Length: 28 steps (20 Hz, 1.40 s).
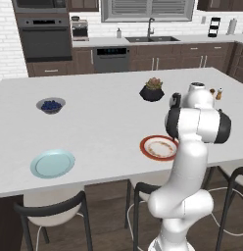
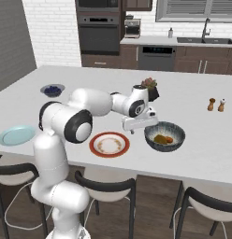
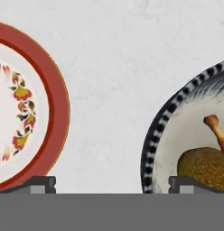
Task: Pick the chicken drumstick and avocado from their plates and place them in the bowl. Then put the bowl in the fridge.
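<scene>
The dark patterned bowl (image 2: 154, 139) stands on the white island counter with the orange-brown chicken drumstick (image 2: 169, 139) and the olive-brown avocado (image 2: 159, 138) lying inside it. In the hand view the bowl's rim (image 3: 152, 140) is at the right, holding the drumstick (image 3: 217, 131) and the avocado (image 3: 204, 164). My gripper (image 2: 141, 127) hangs open and empty just left of the bowl, over bare counter between it and the red-rimmed plate (image 2: 109, 144). Its fingertips (image 3: 39, 182) straddle that gap. The light blue plate (image 1: 52, 163) lies bare at the far left. A flat grey slab (image 2: 12, 42) in the hand view is part of my own gripper.
A small grey bowl of blue berries (image 1: 50, 105) and a black pot with a succulent (image 1: 152, 90) stand farther back on the island. Two shakers (image 2: 216, 104) sit at the right. Stools (image 2: 106, 189) line the near edge. A wall oven (image 1: 45, 37) and sink counter run behind.
</scene>
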Available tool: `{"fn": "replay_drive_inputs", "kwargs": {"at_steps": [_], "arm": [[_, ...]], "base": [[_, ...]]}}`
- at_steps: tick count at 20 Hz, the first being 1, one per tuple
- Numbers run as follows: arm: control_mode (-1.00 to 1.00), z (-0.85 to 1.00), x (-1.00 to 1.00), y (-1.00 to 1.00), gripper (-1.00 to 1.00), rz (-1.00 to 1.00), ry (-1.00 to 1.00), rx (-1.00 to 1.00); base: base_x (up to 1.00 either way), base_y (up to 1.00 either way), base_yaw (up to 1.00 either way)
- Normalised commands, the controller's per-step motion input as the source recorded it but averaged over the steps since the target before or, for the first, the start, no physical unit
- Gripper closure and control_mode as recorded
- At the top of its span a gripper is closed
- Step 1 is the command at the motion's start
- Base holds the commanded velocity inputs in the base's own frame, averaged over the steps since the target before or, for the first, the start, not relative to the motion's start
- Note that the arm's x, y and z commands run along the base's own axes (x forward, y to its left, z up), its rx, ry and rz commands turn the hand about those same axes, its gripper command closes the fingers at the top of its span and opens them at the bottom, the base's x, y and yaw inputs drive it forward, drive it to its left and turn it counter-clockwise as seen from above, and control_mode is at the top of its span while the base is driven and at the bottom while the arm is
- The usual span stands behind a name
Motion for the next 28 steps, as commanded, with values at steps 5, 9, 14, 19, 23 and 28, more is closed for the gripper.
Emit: {"fn": "replay_drive_inputs", "kwargs": {"at_steps": [5, 9, 14, 19, 23, 28], "arm": [[-1.00, -0.05, 0.11, -0.34, -1.00, 0.00, 0.00, 0.00], [-1.00, -0.29, 0.00, -0.09, -1.00, 0.00, 0.00, 0.00], [-1.00, -0.24, 0.00, 0.00, -1.00, 0.00, 0.02, 0.00], [-1.00, -0.24, 0.00, -0.08, -1.00, 0.00, 0.01, 0.00], [-1.00, -0.24, 0.05, -0.15, -1.00, 0.00, 0.00, 0.00], [-1.00, -0.11, 0.00, -0.03, 1.00, 0.00, 0.00, 0.00]], "base": [[0.00, 0.00, 0.00], [0.00, 0.00, 0.00], [0.00, 0.00, 0.00], [0.00, 0.00, 0.00], [0.00, 0.00, 0.00], [0.00, 0.00, 0.00]]}}
